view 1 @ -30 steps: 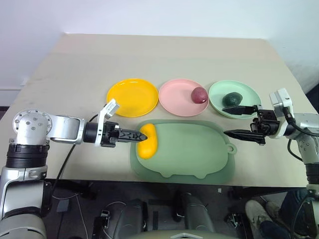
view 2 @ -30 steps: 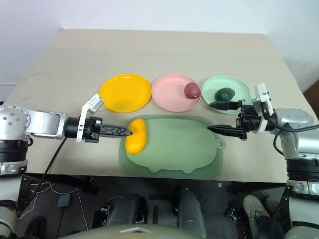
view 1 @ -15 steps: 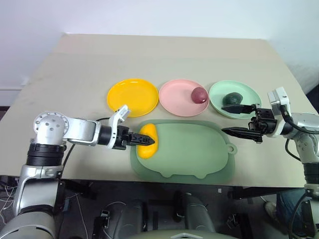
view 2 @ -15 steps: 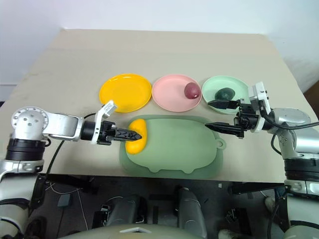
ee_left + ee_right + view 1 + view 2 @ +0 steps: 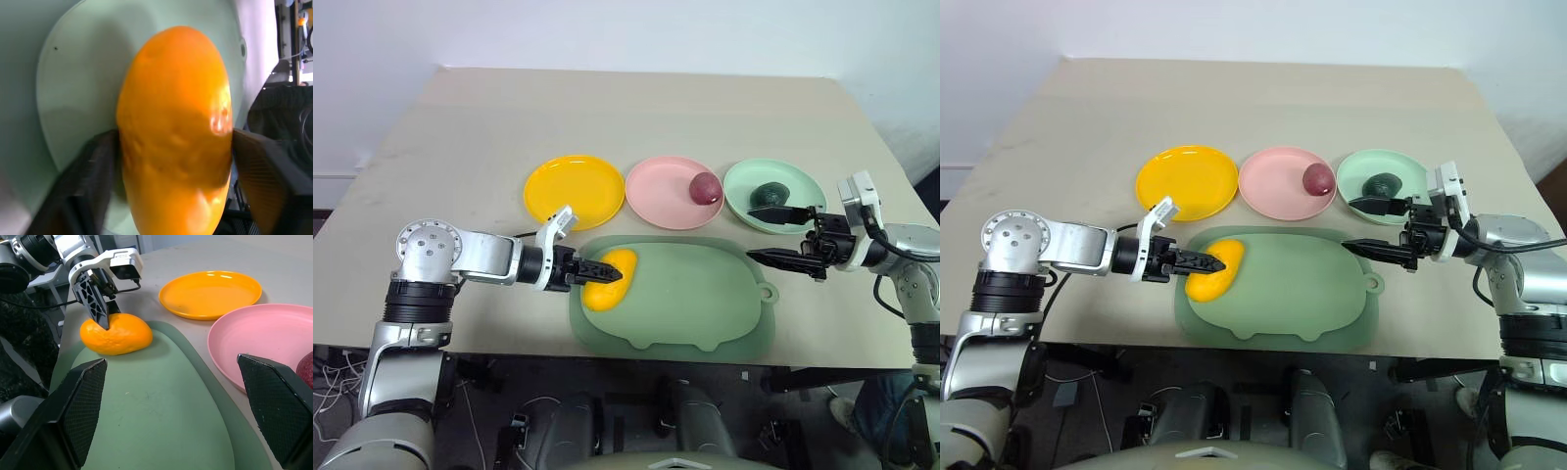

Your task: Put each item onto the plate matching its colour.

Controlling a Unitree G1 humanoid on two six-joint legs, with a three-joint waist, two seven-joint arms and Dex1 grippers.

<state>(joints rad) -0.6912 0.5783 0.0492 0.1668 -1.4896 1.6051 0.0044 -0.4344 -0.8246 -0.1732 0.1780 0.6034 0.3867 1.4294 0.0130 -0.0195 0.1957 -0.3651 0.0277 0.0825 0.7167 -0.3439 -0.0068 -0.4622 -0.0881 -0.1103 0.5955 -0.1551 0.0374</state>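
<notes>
Gripping now: the left gripper [image 5: 607, 272] has its two black fingers pinched on the yellow mango [image 5: 607, 278], one finger on each flank as seen in the left wrist view.
Mango's place: lying on the green mat [image 5: 705, 304], at the mat's left end, lower centre of the left eye view, just below the yellow plate [image 5: 570, 191].
Other fruit: the red fruit [image 5: 705, 186] sits on the pink plate [image 5: 661, 196] and the green avocado [image 5: 770, 195] on the pale green plate [image 5: 803, 186], upper right of centre, so I judge only the mango is left to place.
Right gripper [image 5: 781, 235]: fingers spread wide with nothing between them, hanging at the right of the frame over the mat's right edge and the near rim of the pale green plate.
Risk of slipping: the mango is smooth and rounded, and the fingers seem to hold it around its middle; lifting could make it swivel or squirt out.
Risk at the plate: a low carry could catch the yellow plate's rim and shove it.
Risk on release: dropped from height, the mango may roll off the shallow plate.
</notes>
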